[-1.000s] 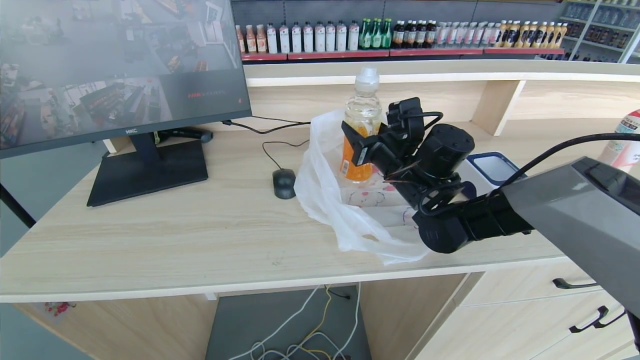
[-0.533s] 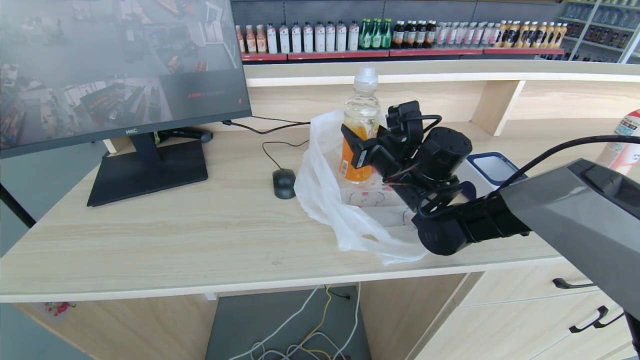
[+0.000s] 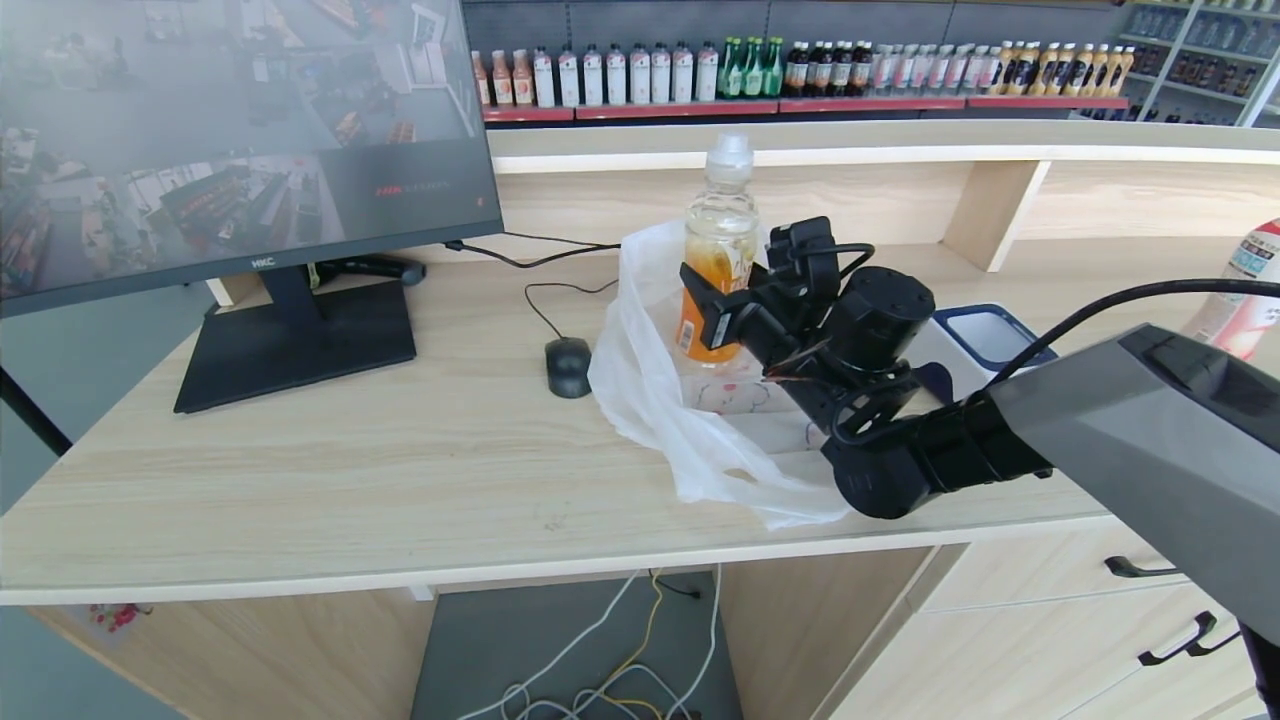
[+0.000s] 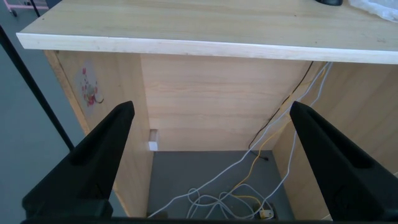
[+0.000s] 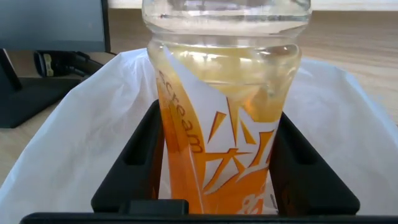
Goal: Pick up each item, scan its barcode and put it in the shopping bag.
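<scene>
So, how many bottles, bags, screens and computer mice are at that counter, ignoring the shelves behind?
Bottles: 2, the orange-label bottle in the right end effector and the pink-label bottle
Shopping bag: 1
Monitor: 1
Mouse: 1
Total: 5

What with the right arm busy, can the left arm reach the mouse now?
Probably not directly: the left fingers hang open below the desk edge; the mouse sits on top.
</scene>
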Robot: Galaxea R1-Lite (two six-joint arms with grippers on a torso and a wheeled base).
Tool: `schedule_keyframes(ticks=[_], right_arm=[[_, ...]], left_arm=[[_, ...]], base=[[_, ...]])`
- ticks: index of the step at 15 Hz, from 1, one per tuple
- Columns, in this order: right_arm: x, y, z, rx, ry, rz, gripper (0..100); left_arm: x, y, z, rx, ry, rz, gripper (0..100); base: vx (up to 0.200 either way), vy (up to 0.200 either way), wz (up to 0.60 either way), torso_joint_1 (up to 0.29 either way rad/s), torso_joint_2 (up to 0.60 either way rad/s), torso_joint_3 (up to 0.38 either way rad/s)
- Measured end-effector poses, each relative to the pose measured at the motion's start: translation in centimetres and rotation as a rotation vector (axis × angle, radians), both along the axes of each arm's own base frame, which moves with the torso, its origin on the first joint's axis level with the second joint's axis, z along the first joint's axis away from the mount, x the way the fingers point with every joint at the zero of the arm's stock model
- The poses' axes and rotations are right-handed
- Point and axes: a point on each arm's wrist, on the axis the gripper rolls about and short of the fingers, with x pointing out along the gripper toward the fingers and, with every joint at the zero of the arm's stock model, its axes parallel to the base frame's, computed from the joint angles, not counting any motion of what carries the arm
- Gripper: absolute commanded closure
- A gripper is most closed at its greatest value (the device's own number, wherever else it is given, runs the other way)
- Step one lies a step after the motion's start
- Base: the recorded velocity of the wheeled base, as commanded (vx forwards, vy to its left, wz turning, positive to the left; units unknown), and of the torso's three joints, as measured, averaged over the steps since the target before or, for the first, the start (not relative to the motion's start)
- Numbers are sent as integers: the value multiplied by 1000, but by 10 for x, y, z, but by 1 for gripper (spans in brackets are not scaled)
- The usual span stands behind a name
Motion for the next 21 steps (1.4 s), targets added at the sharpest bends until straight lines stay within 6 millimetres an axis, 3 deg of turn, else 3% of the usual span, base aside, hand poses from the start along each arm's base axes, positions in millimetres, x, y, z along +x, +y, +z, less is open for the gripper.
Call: schedule_keyframes(ticks=[8, 11, 15, 21], right_arm=[[1, -6, 4, 18, -31, -14, 0], [-8, -12, 12, 34, -52, -16, 0], [-44, -34, 16, 11, -6, -34, 0], [-117, -82, 15, 7, 17, -94, 0]], left_arm=[[0, 0, 0, 0, 1, 0, 0], [0, 0, 0, 0, 0, 0, 0], [0, 0, 0, 0, 0, 0, 0], [0, 0, 0, 0, 0, 0, 0]], base=[[0, 0, 0, 0, 0, 0], [0, 0, 0, 0, 0, 0], [0, 0, 0, 0, 0, 0], [0, 0, 0, 0, 0, 0]])
